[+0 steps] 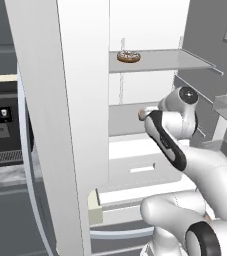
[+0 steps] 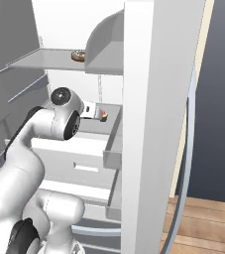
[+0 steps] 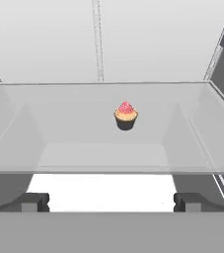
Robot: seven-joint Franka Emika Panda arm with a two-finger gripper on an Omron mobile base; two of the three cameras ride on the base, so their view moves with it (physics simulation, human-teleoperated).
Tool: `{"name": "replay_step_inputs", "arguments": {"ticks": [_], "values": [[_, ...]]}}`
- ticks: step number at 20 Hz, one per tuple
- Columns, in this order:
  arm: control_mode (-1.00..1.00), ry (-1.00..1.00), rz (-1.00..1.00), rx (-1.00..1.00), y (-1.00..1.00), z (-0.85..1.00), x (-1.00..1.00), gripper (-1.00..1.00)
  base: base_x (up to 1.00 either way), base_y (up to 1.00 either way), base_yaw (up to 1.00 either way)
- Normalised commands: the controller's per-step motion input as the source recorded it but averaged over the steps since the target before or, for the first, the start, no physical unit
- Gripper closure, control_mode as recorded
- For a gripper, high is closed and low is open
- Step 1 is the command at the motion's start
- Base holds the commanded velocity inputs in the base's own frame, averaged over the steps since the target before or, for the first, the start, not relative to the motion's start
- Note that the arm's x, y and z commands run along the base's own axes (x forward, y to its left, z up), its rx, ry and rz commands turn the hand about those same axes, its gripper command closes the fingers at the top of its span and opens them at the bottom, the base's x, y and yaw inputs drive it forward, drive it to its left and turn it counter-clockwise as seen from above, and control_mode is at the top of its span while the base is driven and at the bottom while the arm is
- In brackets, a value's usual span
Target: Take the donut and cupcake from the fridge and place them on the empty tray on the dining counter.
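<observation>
Facing cupcake (image 3: 126,115) on fridge (image 1: 150,30) shelf | pincer (image 3: 111,201) open, seemingly apart

Even, bright, soft light fills the white fridge (image 1: 150,30) interior, with faint shadows, no glare, and slightly soft edges.

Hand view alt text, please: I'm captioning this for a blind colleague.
A small cupcake with pink frosting stands upright on a clear fridge shelf, a little right of centre, with the white back wall of the fridge behind it. The tool is open, its two dark fingertips low in the picture, short of the cupcake.
</observation>
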Motion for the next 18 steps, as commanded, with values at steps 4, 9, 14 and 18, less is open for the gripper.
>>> {"name": "replay_step_inputs", "arguments": {"ticks": [4,9,14,18], "values": [[-1.0,0.04,0.0,0.02,-0.11,-0.05,0.56,-1.0,0.0,0.0,0.0],[-1.0,0.03,0.0,0.0,-0.17,-0.19,0.53,-1.0,0.0,0.0,0.0],[-1.0,0.02,0.0,0.0,-0.03,-0.33,0.53,-1.0,0.0,0.0,0.0],[-1.0,0.02,0.0,0.0,-0.05,-0.27,0.49,-1.0,0.0,0.0,0.0]]}}
